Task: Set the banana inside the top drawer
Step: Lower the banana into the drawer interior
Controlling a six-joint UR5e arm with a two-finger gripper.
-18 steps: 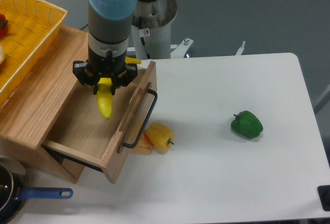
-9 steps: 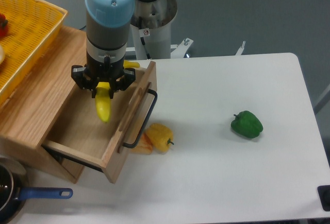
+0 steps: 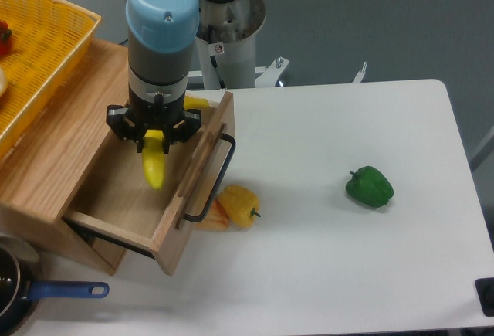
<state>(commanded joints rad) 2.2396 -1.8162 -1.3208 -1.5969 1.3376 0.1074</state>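
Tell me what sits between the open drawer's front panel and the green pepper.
In the fixed camera view, a yellow bell pepper lies just beside the top drawer; beyond it, bare white table up to the green pepper.

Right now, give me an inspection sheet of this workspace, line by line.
Surface: white table, bare across most of its right half.
Job's things: banana held over the open top drawer, not yet lying in it; the drawer is pulled out, its black handle toward the table.
Clutter: yellow bell pepper beside the drawer front; green bell pepper further right; yellow mesh basket on the cabinet; blue-handled pan at the lower left.
Gripper: gripper above the drawer, fingers closed on the banana.
Cables: nothing seen.
Surroundings: grey floor behind; robot base at the table's far edge.
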